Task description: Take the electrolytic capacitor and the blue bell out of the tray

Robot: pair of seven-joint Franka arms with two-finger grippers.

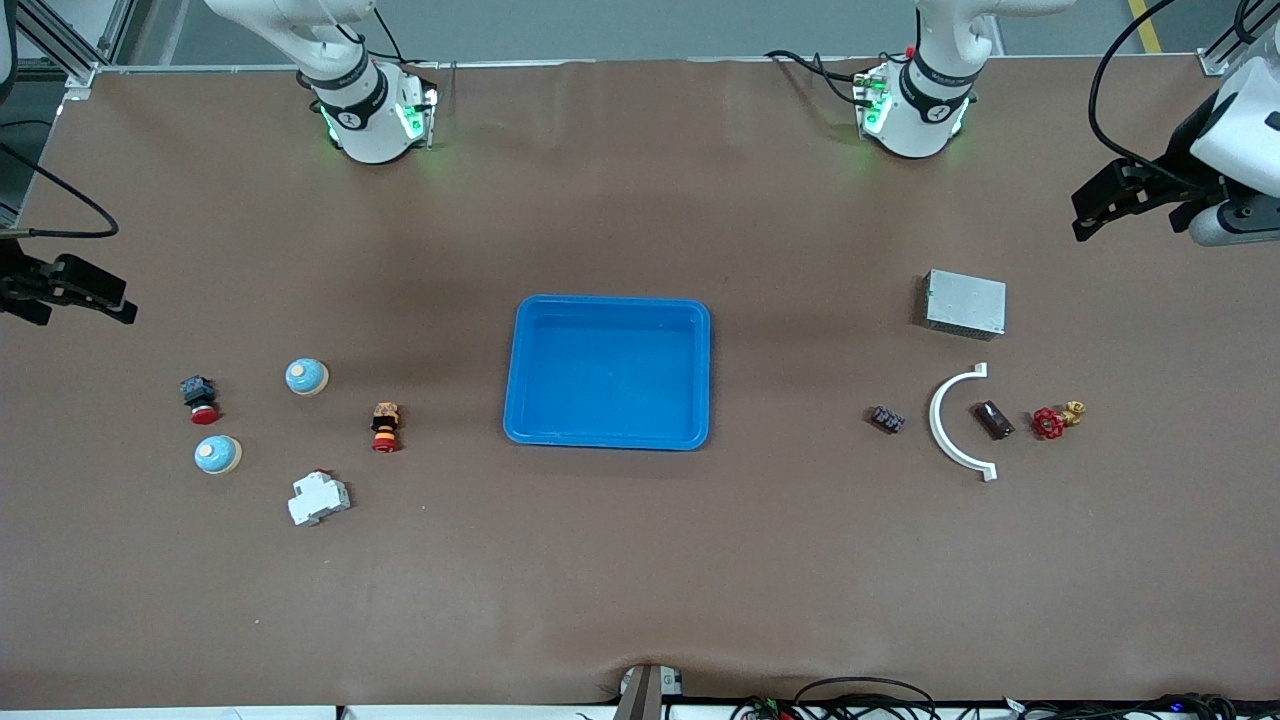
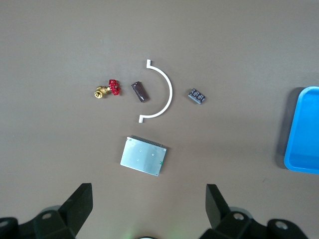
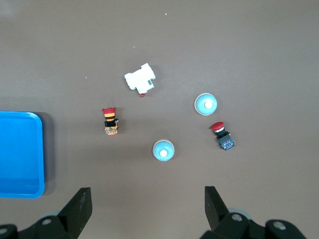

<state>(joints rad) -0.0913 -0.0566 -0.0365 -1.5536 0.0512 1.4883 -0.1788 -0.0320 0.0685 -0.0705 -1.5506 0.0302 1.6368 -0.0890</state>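
Note:
The capacitor (image 1: 993, 420) (image 2: 140, 91), a small dark brown cylinder, lies on the table toward the left arm's end, inside the curve of a white arc piece (image 1: 938, 425). Two light blue dome bells (image 1: 307, 376) (image 1: 217, 454) sit toward the right arm's end; the right wrist view shows them too (image 3: 163, 150) (image 3: 205, 104). My left gripper (image 1: 1100, 205) (image 2: 148, 199) hangs open and empty high above its end of the table. My right gripper (image 1: 85, 295) (image 3: 147, 199) hangs open and empty above the other end.
A blue tray (image 1: 610, 302) sits mid-table. A metal box (image 1: 964, 302), red-handled valve (image 1: 1052, 421) and black terminal block (image 1: 887, 419) lie around the capacitor. Two red push buttons (image 1: 200, 398) (image 1: 385, 427) and a white breaker (image 1: 318, 497) lie by the bells.

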